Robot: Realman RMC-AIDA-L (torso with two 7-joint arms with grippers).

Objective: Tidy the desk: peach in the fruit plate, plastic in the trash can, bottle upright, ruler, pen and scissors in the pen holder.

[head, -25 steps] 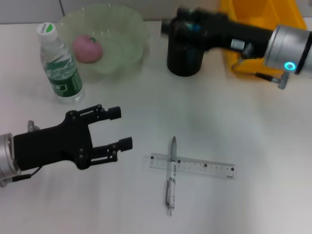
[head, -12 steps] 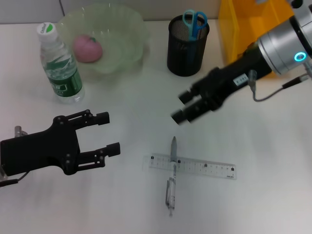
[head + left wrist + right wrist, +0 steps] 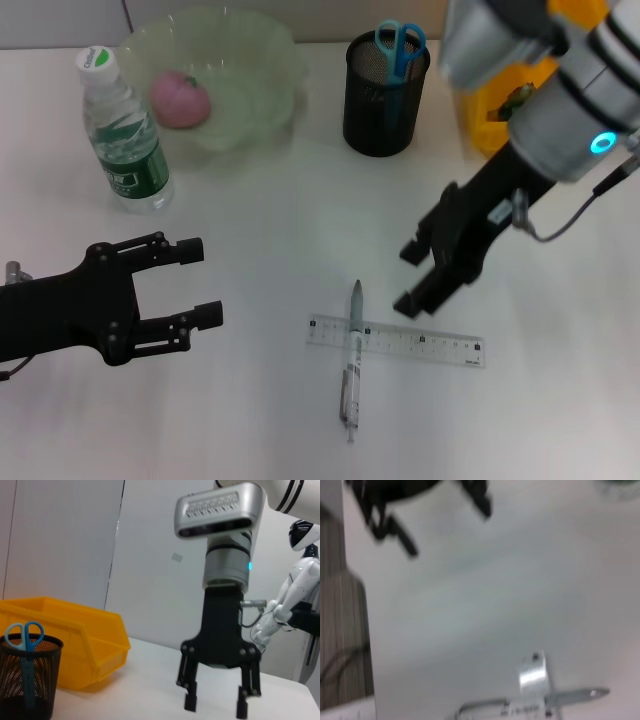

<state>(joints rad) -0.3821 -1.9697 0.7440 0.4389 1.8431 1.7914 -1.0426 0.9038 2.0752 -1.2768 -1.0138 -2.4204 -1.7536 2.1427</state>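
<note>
A clear ruler (image 3: 395,341) lies on the white desk with a grey pen (image 3: 352,362) lying across its left end. My right gripper (image 3: 411,275) is open, just above the ruler's middle and to the right of the pen tip; it also shows open in the left wrist view (image 3: 214,705). Blue-handled scissors (image 3: 399,45) stand in the black mesh pen holder (image 3: 384,105). The peach (image 3: 180,98) lies in the pale green fruit plate (image 3: 262,60). The bottle (image 3: 124,134) stands upright. My left gripper (image 3: 197,282) is open and empty at the left.
A yellow bin (image 3: 490,100) stands at the back right behind my right arm; it also shows in the left wrist view (image 3: 75,640). The right wrist view shows the pen (image 3: 570,697) and my left gripper (image 3: 445,527) farther off.
My right gripper has left the pen holder, with the scissors now standing in it, and swung forward and down toward the ruler. My left gripper has drifted back to the left.
</note>
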